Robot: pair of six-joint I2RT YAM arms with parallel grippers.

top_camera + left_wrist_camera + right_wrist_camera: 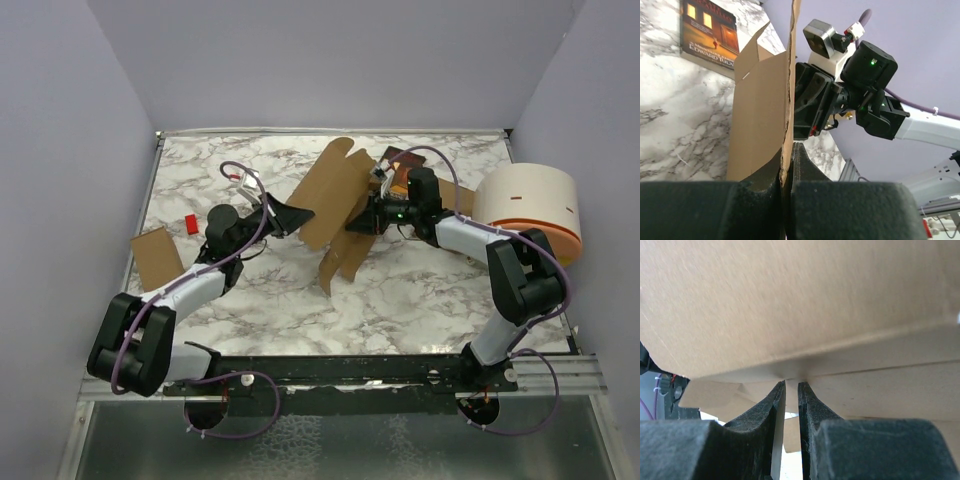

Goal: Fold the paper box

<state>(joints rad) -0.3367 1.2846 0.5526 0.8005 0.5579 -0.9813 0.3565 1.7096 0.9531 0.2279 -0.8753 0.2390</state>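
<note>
The tan paper box (pixel 335 200) is partly unfolded and held up off the marble table (pixel 420 290) between both arms, its flaps pointing toward the back and the front. My left gripper (pixel 298 216) is shut on the box's left edge; in the left wrist view the cardboard (pixel 760 105) stands upright, pinched between the jaws of that gripper (pixel 788 147). My right gripper (pixel 362 222) is at the box's right side. In the right wrist view the gripper (pixel 791 384) has its jaws nearly together at a crease of the cardboard (pixel 790 300), which fills the view.
A dark printed booklet (pixel 403 165) lies behind the box, also in the left wrist view (pixel 707 30). A white drum with an orange band (pixel 530 208) stands at the right. A loose cardboard piece (pixel 155 258) and a small red item (pixel 191 224) lie at the left.
</note>
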